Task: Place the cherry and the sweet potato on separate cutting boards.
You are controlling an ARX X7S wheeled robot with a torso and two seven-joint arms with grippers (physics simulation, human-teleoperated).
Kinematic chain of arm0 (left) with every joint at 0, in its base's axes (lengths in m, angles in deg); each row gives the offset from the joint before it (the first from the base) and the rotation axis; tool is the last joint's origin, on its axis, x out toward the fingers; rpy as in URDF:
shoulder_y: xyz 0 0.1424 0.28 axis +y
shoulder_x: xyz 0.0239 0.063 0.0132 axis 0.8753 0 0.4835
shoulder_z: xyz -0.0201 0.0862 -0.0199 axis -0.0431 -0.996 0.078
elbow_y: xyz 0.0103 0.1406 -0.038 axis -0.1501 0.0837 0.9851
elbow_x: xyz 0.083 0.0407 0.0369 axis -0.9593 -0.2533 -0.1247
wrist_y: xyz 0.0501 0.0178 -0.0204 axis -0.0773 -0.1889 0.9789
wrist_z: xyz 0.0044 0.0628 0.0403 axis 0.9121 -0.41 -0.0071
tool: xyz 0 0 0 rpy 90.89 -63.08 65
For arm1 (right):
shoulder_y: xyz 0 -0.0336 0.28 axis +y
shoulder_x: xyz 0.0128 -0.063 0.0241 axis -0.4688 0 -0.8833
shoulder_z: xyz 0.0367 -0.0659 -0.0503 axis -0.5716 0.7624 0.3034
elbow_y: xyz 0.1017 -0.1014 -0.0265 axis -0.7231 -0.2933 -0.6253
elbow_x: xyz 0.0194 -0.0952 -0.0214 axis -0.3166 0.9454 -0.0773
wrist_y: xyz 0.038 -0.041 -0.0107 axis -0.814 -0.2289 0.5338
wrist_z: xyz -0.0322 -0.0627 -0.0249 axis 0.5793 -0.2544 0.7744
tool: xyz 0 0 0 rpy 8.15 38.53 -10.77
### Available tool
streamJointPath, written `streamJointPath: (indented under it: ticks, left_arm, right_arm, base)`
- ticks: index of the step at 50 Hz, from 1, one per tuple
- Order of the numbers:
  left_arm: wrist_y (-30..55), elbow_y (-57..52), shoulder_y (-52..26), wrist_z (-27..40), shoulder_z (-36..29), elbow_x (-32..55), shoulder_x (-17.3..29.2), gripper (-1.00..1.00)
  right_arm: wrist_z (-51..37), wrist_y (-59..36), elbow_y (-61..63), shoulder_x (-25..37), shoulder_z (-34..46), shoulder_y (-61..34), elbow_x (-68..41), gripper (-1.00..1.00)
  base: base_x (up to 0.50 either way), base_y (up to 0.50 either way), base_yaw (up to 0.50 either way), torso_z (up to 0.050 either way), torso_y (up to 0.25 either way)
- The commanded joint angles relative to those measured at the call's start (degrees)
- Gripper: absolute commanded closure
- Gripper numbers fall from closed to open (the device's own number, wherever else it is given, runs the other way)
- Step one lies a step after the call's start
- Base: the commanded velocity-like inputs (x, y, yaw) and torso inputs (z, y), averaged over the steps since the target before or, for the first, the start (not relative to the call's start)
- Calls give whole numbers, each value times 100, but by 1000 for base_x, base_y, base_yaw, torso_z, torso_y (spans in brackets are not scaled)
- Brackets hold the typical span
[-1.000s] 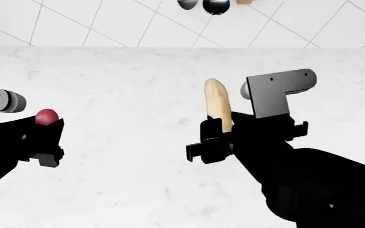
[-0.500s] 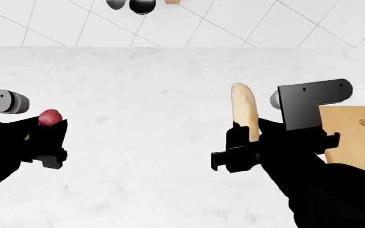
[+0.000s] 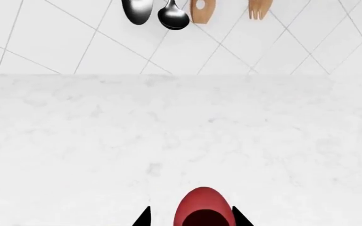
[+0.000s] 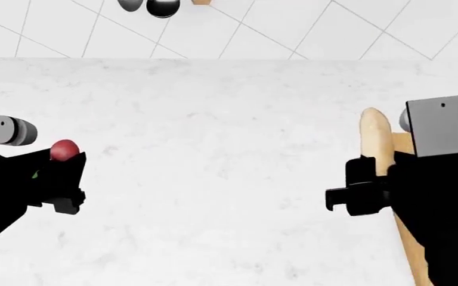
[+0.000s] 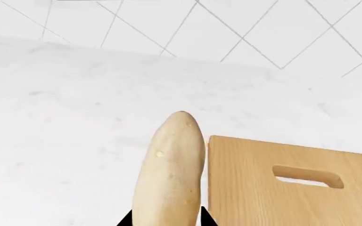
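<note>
Sweet potato (image 5: 170,174) is judged stiff, smooth and fairly heavy; it is being clamped near its lower end by the right hand (image 4: 372,182), the long tip projecting beyond it, just beside the edge of the cutting board (image 5: 282,183) on the worktop (image 4: 213,149)

Cherry (image 4: 64,150), judged light and easily bruised, is being pinched in the left hand (image 4: 58,170), well apart from that board

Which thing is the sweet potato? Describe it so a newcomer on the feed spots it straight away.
Start at the white marble counter and go to the right gripper at the head view's right edge. The sweet potato stands up out of its jaws, beside the near edge of the wooden cutting board. It is long, pale tan and tapered, unlike the small round red cherry in the left gripper.
</note>
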Motion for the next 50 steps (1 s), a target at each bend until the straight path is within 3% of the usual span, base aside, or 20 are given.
streamJointPath:
  ticks: [1, 12, 25, 41, 42, 50]
  left_arm:
    - [-4, -8, -12, 79, 10, 68, -13, 100]
    - [25, -13, -50, 89, -21, 91, 2, 100]
    - [-10, 24, -35, 112, -60, 81, -13, 100]
    - [-71, 60, 52, 107, -56, 98, 8, 100]
    - [-57, 52, 38, 115, -81, 94, -1, 100]
    - [-57, 59, 17, 118, -109, 102, -3, 100]
  right_arm:
    - [-177, -365, -334, 417, -32, -255, 145, 100]
    - [-250, -433, -717, 637, -13, -292, 251, 100]
    - [-108, -477, -1687, 102, 260, 25, 558, 100]
    - [-12, -519, -1637, 175, 242, 155, 410, 100]
    - [-17, -515, -1590, 198, 221, 136, 392, -100]
    - [-293, -442, -1244, 372, 35, -134, 412, -100]
  base:
    - [0, 0, 0, 0, 0]
    - [0, 0, 0, 0, 1]
    - [0, 0, 0, 0, 0]
    - [0, 0, 0, 0, 1]
    - [0, 0, 0, 0, 0]
    - [0, 0, 0, 0, 0]
